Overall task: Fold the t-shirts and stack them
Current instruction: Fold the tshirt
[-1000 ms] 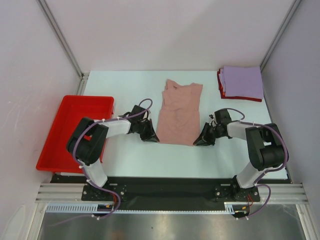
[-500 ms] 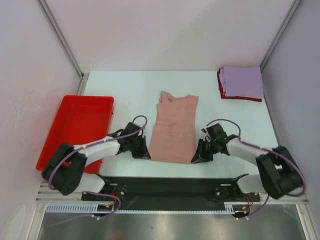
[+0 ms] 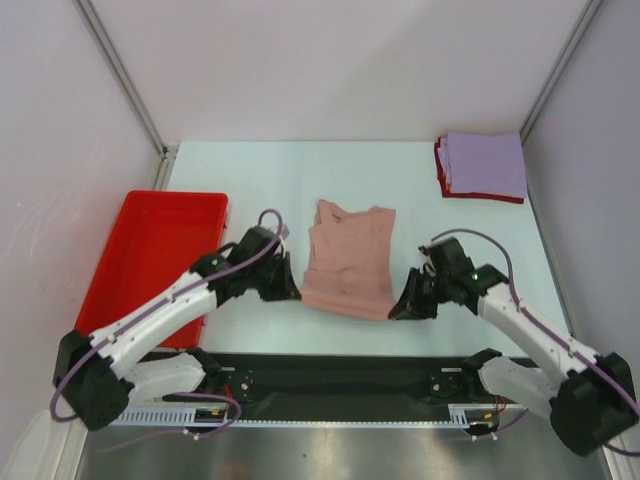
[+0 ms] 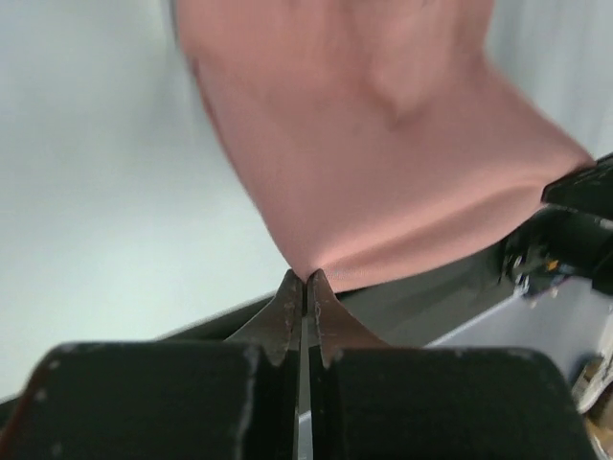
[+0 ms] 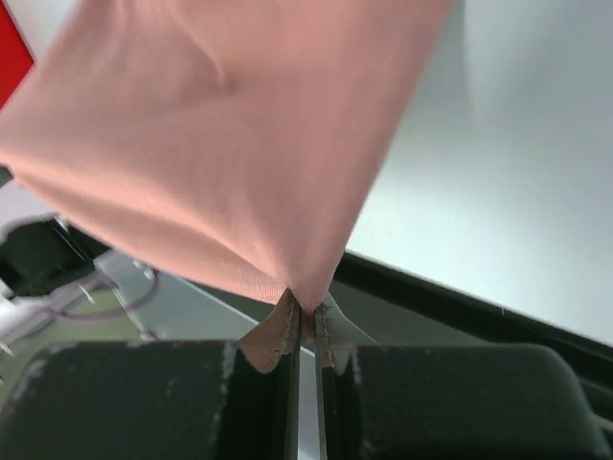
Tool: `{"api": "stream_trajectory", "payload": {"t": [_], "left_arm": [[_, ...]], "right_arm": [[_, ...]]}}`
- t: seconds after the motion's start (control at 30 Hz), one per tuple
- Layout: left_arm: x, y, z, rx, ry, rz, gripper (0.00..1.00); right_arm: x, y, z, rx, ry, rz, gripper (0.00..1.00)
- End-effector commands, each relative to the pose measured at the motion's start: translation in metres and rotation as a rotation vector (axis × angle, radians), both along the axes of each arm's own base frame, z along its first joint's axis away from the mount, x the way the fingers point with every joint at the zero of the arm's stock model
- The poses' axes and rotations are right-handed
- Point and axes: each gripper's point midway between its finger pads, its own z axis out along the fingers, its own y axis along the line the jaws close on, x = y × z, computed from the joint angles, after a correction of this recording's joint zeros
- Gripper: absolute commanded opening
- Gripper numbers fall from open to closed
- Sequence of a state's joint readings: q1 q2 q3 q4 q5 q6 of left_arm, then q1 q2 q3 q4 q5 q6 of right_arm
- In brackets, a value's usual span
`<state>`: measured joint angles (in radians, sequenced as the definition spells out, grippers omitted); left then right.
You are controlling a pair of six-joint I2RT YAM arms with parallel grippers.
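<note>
A dusty-pink t-shirt (image 3: 348, 260) hangs stretched between my two grippers near the table's front edge, neck end toward the back. My left gripper (image 3: 296, 293) is shut on its near left corner (image 4: 308, 273), and my right gripper (image 3: 397, 311) is shut on the near right corner (image 5: 308, 299). Both corners are pinched right at the fingertips. The pink cloth (image 4: 383, 153) (image 5: 230, 134) spreads away from each wrist camera, lifted off the table at its near edge. At the back right lies a stack of folded t-shirts, lavender (image 3: 485, 163) over red (image 3: 441, 165).
A red plastic tray (image 3: 150, 260) stands at the left beside the left arm. The black mounting rail (image 3: 340, 375) runs along the near table edge just below the hanging hem. White walls and metal posts close in the back and sides.
Both grippers have pulled the pink t-shirt toward the near edge and lifted its hem, the arms stretching out lower. The shirt now lies shorter and nearer.
</note>
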<state>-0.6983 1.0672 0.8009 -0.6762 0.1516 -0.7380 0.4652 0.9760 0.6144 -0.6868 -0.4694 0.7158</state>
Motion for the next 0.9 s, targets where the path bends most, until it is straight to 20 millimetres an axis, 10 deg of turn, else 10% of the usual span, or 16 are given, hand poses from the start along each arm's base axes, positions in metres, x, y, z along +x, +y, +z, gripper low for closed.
{"api": "stream_trajectory", "payload": {"t": [0.0, 0.2, 0.43, 0.87], "left_arm": [[0.052, 0.005, 0.031, 0.116, -0.125, 0.01, 0.0], [0.16, -0.008, 0.048, 0.148, -0.153, 0.019, 0.0], [0.258, -0.028, 0.04, 0.152, -0.144, -0.005, 0.0], [0.332, -0.05, 0.018, 0.001, -0.179, 0.018, 0.0]], "right_arm": [[0.05, -0.014, 0.027, -0.085, -0.07, -0.044, 0.0], [0.165, -0.02, 0.057, -0.11, -0.145, -0.041, 0.0], [0.268, -0.02, 0.046, -0.119, -0.147, -0.031, 0.0], [0.338, -0.02, 0.009, -0.06, -0.116, -0.06, 0.0]]}}
